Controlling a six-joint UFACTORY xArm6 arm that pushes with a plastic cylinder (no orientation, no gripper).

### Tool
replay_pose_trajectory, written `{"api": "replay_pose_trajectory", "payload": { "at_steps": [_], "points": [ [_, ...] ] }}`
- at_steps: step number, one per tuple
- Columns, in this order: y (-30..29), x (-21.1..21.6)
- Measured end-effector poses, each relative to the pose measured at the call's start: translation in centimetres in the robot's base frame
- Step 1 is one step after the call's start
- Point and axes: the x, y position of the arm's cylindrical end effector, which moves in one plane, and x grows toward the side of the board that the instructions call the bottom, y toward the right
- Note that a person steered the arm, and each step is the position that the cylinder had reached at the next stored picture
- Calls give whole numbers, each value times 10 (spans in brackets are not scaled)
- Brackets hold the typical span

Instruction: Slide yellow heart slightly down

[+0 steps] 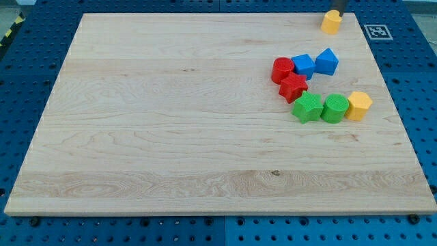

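- The yellow heart (331,22) stands near the view's top right corner of the wooden board (171,123), apart from all other blocks.
- My tip (338,11) touches the heart, or nearly touches it, on its upper side. I judge it is placed there because a push from above sends the heart toward the view's bottom, as the task asks.
- There are no fingers to open or close; the arm ends in a dark rod, and only its lowest part shows at the top edge of the view.
- Below the heart the board is free only for a short way, so a slide would soon meet a blue block.
- The cluster lies lower: a red cylinder (281,70), a red star (293,87), a blue block (302,65) whose shape I cannot tell exactly, and a blue cube (327,61).
- Under these stand in a row a green star (307,108), a green cylinder (334,108) and a yellow hexagon (359,105), touching each other.
- The blocks look like ribbed plastic; the board is pale smooth wood with visible grain, lying on a blue perforated table (416,82).
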Motion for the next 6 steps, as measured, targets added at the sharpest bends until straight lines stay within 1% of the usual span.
{"api": "replay_pose_trajectory", "payload": {
  "at_steps": [1, 2, 3, 4, 5, 6],
  "points": [
    [-1, 0],
    [-7, 19],
    [-11, 21],
    [-28, 20],
    [-28, 43],
    [-18, 54]
  ]
}}
